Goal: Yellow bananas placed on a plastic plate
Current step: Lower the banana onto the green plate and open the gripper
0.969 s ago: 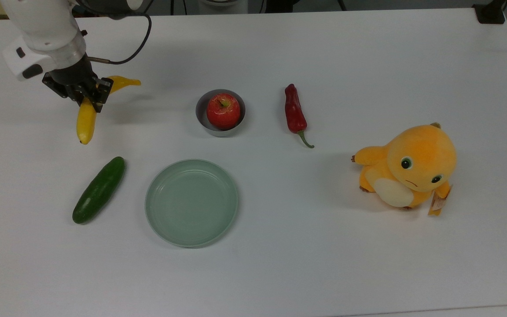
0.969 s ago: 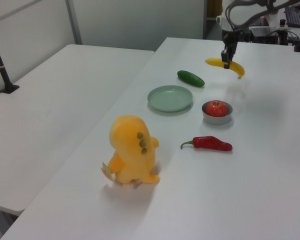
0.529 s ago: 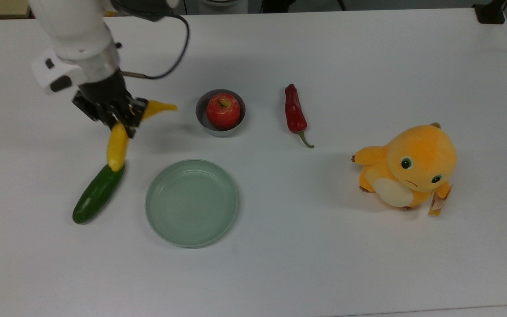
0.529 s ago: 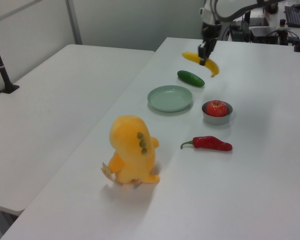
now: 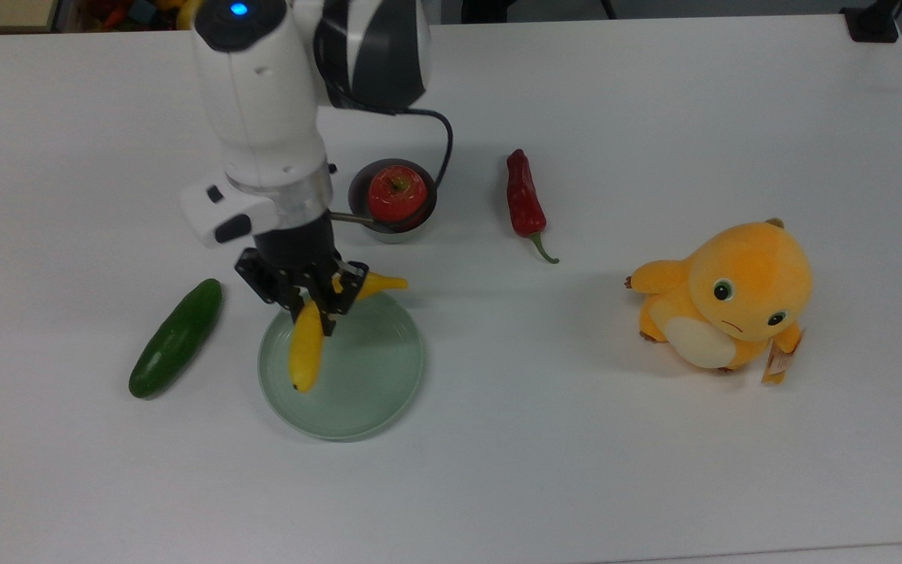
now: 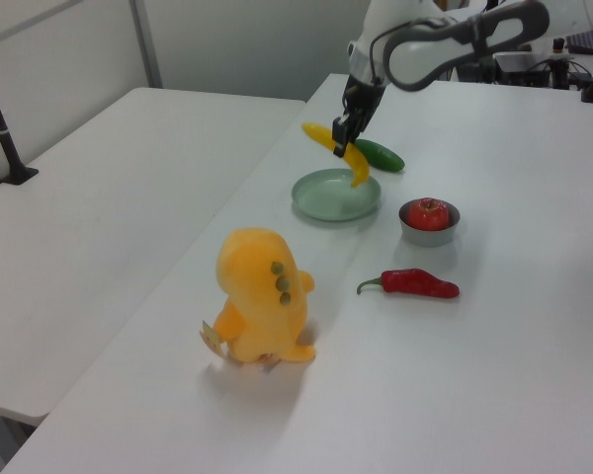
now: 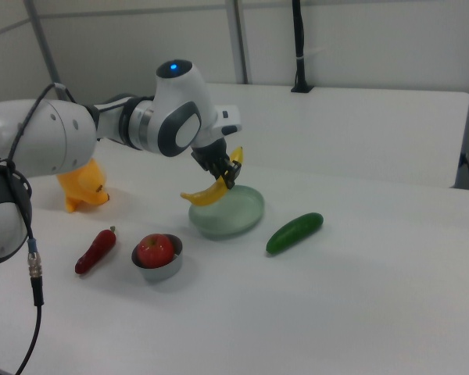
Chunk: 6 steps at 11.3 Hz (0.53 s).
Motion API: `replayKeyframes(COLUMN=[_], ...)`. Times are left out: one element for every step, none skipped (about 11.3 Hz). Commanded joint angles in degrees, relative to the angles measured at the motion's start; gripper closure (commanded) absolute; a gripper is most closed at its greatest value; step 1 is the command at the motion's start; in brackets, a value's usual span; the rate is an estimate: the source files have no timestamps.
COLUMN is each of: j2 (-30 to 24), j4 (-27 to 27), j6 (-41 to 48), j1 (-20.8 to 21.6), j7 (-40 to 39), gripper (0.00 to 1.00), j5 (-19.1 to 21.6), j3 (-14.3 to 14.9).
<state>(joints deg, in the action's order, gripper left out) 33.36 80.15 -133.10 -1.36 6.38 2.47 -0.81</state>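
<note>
— Banana point(image 5: 306, 352) position?

— Over the plastic plate point(image 5: 373, 399) now — a second ago it hung beside the cucumber point(image 5: 175, 338), off the plate's edge. The gripper point(image 5: 312, 301) stays clamped on its middle and holds it in the air; in the left view it hangs clear above the dish, upper end poking past the rim away from the grey bowl point(image 5: 363, 215).

— So the carry is nearly done?

— I'd judge so; lowering and letting go remain.

— Containers?

— The plate is bare under the fruit — the grey bowl holds a red apple point(image 5: 397, 195).
</note>
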Motion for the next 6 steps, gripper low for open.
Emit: replayKeyframes(j2=[4.2,4.8,5.2,5.7,6.4,6.5], j4=[-1.7,-1.7,-1.6,-1.6,-1.7,-1.6], j6=[-3.6,-4.9,-5.8,-6.3,-6.4,-6.4], j1=[2.0,2.0,2.0,2.1,2.1,2.1], j7=[1.4,1.4,1.4,1.4,1.3,1.3], gripper=[1.00,1.00,1.00,1.00,1.00,0.99], j5=[0.0,0.0,0.0,-0.1,-0.1,-0.3], j3=[0.9,0.9,0.9,0.9,0.9,0.9])
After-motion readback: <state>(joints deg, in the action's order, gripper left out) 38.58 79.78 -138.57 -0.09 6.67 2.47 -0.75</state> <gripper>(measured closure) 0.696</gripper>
